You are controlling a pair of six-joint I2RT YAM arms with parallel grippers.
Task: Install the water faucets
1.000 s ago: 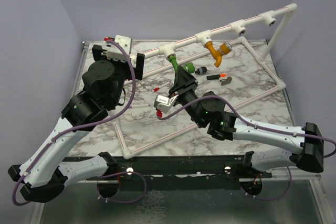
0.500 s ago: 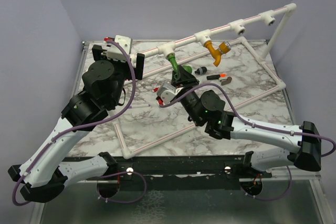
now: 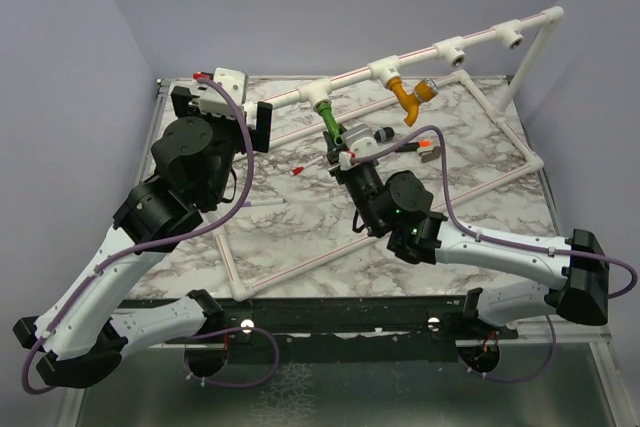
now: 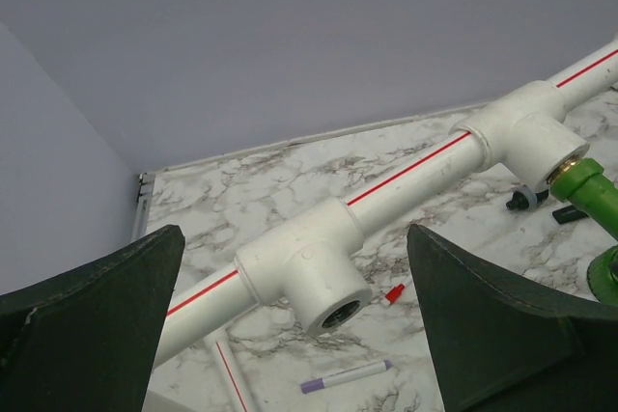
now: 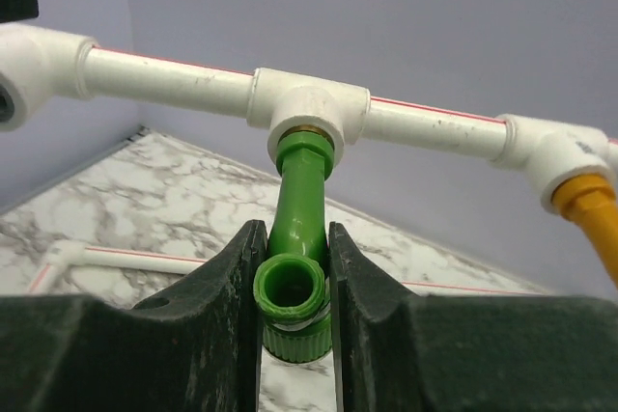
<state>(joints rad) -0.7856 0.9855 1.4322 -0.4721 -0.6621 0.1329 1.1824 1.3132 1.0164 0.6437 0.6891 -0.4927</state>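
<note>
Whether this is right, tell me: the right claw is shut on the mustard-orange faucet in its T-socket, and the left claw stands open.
Wrong faucet. The right wrist view shows the right claw shut on the green faucet in its T-socket; the mustard-orange faucet hangs untouched alongside. The left claw does stand open.

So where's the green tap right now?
In the overhead view the green tap hangs from a socket on the white pipe, left of the orange tap, pinched by the right gripper.
</note>
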